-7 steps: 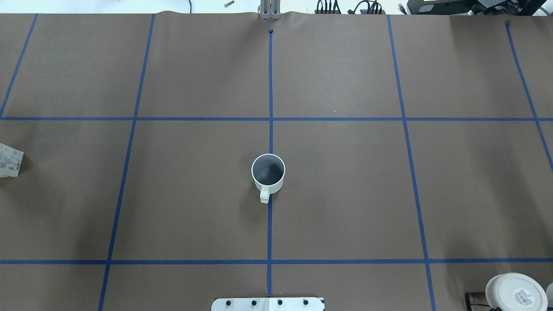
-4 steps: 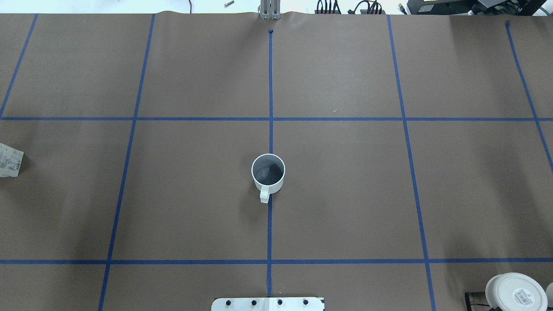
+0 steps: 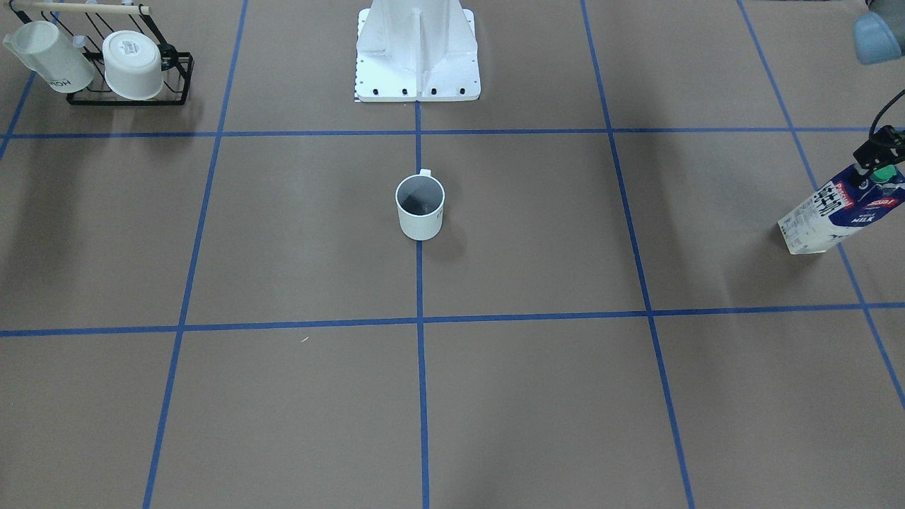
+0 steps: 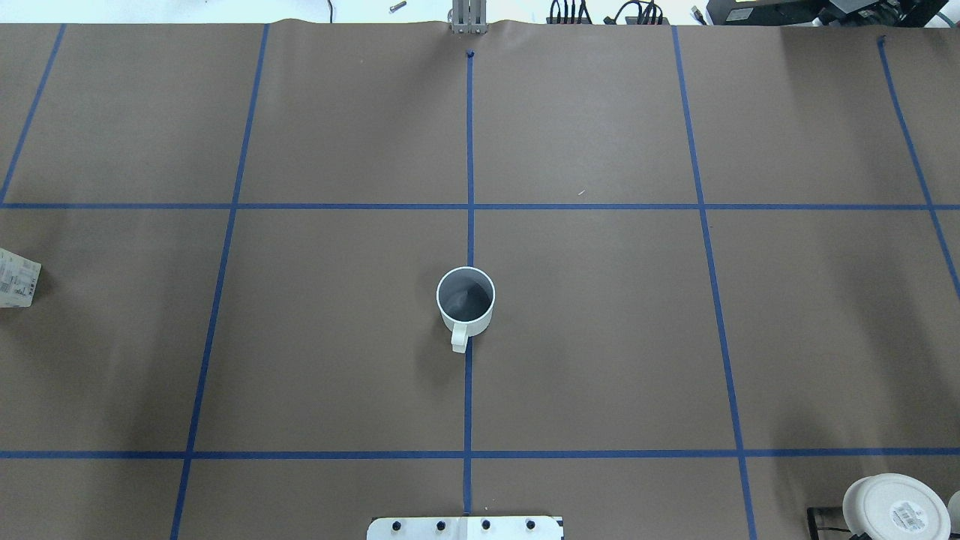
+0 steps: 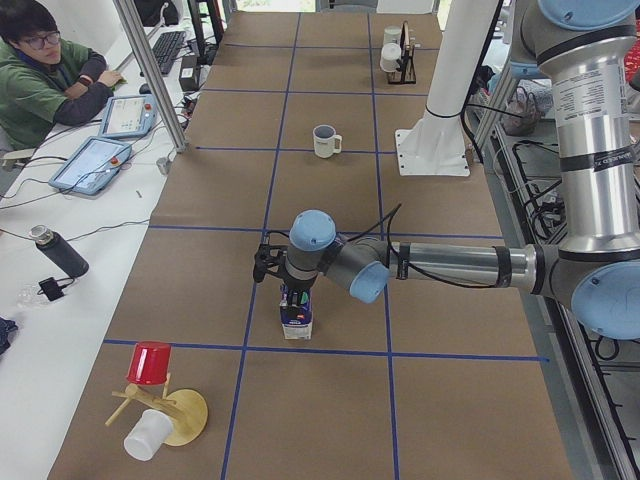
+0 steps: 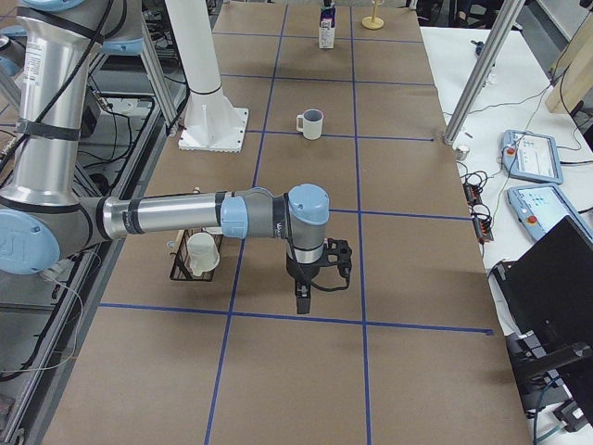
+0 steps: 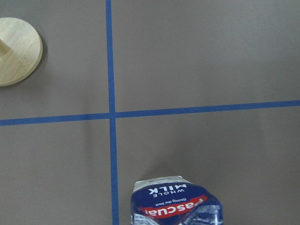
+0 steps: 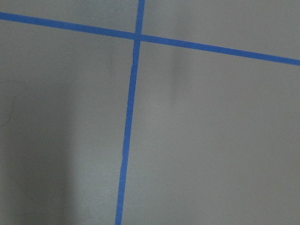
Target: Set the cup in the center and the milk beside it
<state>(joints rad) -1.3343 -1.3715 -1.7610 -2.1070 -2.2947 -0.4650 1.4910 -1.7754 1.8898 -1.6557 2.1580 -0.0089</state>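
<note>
Cup [image 4: 466, 300] stands upright on the centre tape line [image 4: 469, 150], handle toward the robot base [image 4: 465, 527], nothing touching it. Milk [image 3: 838, 215] stands at the robot's left end of the table [image 4: 600, 337], well apart from the cup, just beside a tape crossing. Left gripper [image 5: 295, 290] points down right at the milk's top; can't tell whether its fingers hold it or how wide they are. Right gripper [image 6: 302, 302] hangs low over bare table near a rack [image 6: 190, 269] of white cups; finger gap can't be told either.
</note>
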